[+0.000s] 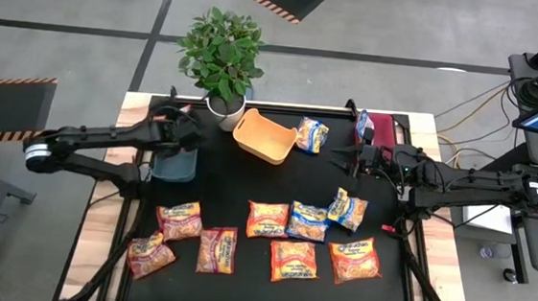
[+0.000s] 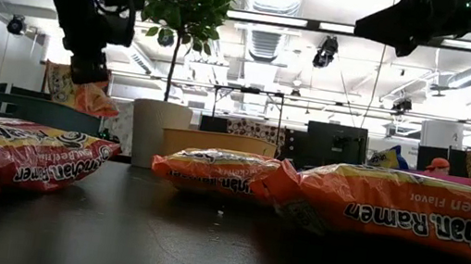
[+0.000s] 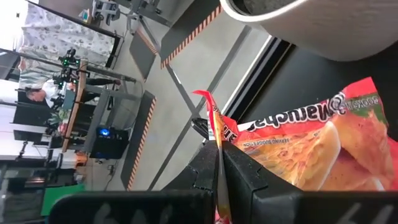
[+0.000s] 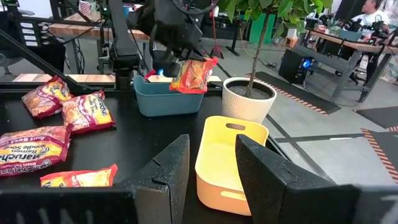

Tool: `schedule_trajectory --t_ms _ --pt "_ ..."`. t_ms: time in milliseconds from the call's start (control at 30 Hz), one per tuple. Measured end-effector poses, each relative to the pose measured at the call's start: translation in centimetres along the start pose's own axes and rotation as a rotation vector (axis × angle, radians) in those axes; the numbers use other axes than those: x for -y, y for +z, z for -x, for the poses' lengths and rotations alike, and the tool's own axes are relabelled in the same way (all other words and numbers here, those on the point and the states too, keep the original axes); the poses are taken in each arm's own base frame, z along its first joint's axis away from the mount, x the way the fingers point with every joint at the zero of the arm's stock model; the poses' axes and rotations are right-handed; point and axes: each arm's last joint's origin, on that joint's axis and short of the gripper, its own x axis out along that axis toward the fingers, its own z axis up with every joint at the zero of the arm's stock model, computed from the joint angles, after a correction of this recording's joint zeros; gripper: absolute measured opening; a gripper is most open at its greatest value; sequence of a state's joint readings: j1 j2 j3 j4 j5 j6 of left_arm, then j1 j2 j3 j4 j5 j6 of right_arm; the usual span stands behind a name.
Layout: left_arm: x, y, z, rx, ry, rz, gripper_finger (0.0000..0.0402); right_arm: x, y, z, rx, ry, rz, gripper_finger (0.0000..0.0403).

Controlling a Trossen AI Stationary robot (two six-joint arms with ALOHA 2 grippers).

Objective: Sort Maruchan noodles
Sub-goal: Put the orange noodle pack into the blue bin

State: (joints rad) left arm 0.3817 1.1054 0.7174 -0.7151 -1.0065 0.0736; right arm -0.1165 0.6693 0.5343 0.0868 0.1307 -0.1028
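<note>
My left gripper [image 4: 179, 55] is shut on a pinkish-red noodle packet [image 4: 194, 74] and holds it above the dark teal bin [image 4: 168, 96] at the table's far left. My right gripper [image 4: 211, 158] stands open and holds nothing. It hangs level near the far right, facing the orange bin [image 1: 265, 136]. Loose packets lie flat on the black mat: pinkish-red ones [image 1: 179, 218] at the near left, orange ones [image 1: 293, 260] and blue-and-yellow ones [image 1: 308, 221] in the middle. One blue-and-yellow packet [image 1: 312, 135] lies beside the orange bin. My left gripper pinches the packet's crimped end edge [image 3: 214, 132] between its two fingers [image 3: 249, 171]. The fingers slant downward from the table's left side. The packet hangs tilted below them [image 2: 82, 92], clear of the teal bin's rim and of the table.
A potted plant [image 1: 223, 104] stands at the far edge between the teal and orange bins. A red bin [image 1: 381, 130] with a blue-and-yellow packet [image 1: 362, 124] sits at the far right. The mat between the bins and the packet rows is bare.
</note>
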Motion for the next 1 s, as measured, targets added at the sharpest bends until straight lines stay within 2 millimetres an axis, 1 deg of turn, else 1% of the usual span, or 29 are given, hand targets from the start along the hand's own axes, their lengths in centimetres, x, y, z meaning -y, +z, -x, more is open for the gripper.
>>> schedule_trajectory --t_ms 467,567,667,767,867,1000 --pt "2.7 0.5 -1.8 -0.091 0.052 -0.139 0.0 0.0 0.0 0.0 0.0 0.0 -0.006 0.0121" --pt "2.6 0.6 -1.8 -0.108 0.064 -0.171 0.0 0.0 0.0 0.0 0.0 0.0 -0.006 0.0121" --pt "1.9 0.3 -1.4 -0.153 0.149 -0.226 0.0 0.0 0.0 0.0 0.0 0.0 -0.006 0.0121" --pt "1.1 0.0 -0.9 -0.192 0.169 -0.234 0.0 0.0 0.0 0.0 0.0 0.0 -0.006 0.0121" --pt "0.9 -0.2 -0.8 -0.205 0.134 -0.239 0.0 0.0 0.0 0.0 0.0 0.0 -0.004 0.0121" --pt "1.7 -0.2 -1.1 -0.204 0.044 -0.234 0.0 0.0 0.0 0.0 0.0 0.0 0.0 0.0121"
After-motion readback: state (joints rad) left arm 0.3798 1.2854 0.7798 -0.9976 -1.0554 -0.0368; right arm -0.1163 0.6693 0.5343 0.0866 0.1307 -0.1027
